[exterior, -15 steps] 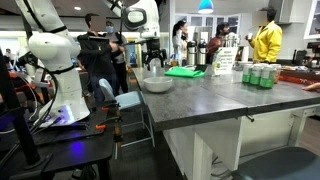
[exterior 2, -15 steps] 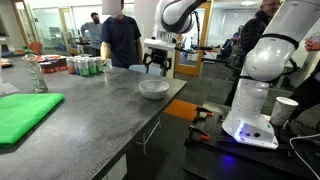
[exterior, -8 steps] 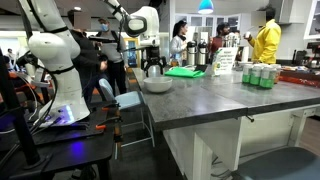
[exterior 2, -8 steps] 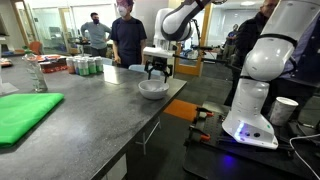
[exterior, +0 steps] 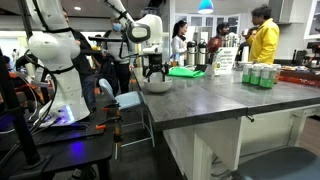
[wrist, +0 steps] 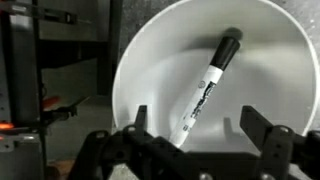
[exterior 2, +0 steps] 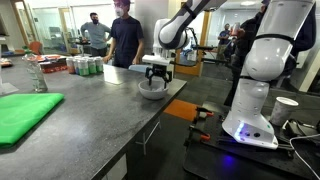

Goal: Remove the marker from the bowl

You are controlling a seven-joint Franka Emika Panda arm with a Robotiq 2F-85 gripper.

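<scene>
The white bowl [wrist: 150, 70] fills the wrist view, with a white marker [wrist: 205, 90] with a black cap lying slanted inside it. My gripper [wrist: 200, 125] is open, its fingers on either side of the marker's lower end, apart from it. In both exterior views the gripper [exterior: 153, 71] [exterior 2: 155, 78] hangs just above the bowl [exterior: 157, 86] [exterior 2: 152, 91], which stands at the corner of the grey table [exterior: 210, 95] [exterior 2: 70, 125]. The marker is hidden in those views.
A folded green cloth [exterior: 184, 71] [exterior 2: 22, 113] lies on the table. Several drink cans [exterior: 260, 76] [exterior 2: 85, 66] stand farther along. People stand behind the table. My own white robot base [exterior: 60, 75] [exterior 2: 255, 90] stands beside the table's edge.
My gripper has come down from above the table toward the bowl, and now sits just over it. The bowl and marker have not moved.
</scene>
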